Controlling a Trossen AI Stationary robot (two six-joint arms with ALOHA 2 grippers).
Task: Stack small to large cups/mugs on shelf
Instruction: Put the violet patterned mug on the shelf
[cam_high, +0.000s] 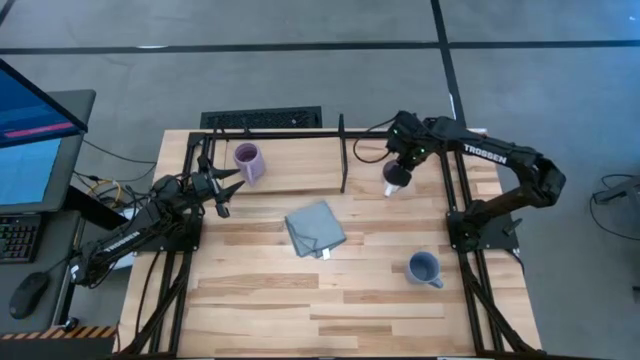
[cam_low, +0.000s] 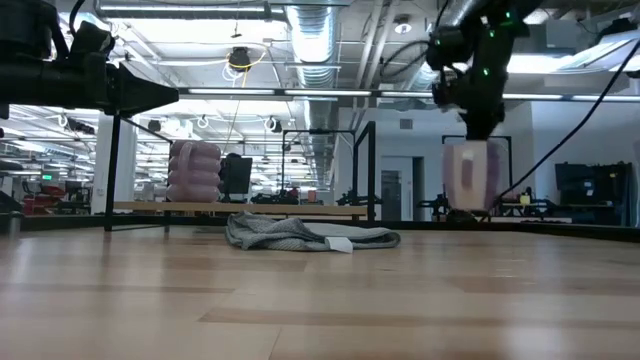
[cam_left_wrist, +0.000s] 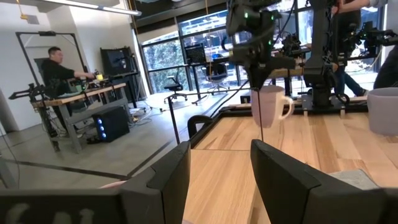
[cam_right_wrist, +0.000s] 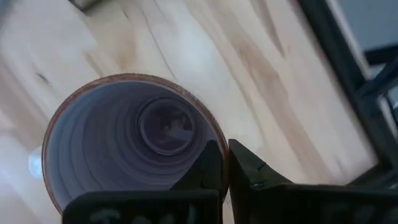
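Note:
The shelf (cam_high: 300, 175), a light wood board in black rods with an upright divider (cam_high: 342, 155), lies along the table's far side. A light purple mug (cam_high: 247, 162) stands on its base on the board, left of the divider. To the divider's right, my right gripper (cam_high: 397, 170) is shut on a pale purple mug (cam_low: 470, 178) with a white handle (cam_left_wrist: 286, 107). A blue-grey mug (cam_high: 424, 268) stands on the tabletop at the near right. My left gripper (cam_high: 228, 190) waits open and level near the light purple mug, touching nothing. My right gripper holds the white-handled mug by its wall at the rim (cam_right_wrist: 219, 138), with one finger (cam_right_wrist: 208, 168) inside the cup and the other (cam_right_wrist: 252, 174) outside. The fingers come from above, pointing steeply down. The mug hangs upright below them, mouth up, a little above the wood.
A folded grey-blue cloth (cam_high: 315, 228) lies in the middle of the table. Black frame rods (cam_high: 455, 190) stand just right of the held mug. A keyboard (cam_high: 262, 119) lies beyond the far edge. People work at benches (cam_left_wrist: 59, 74) in the room behind.

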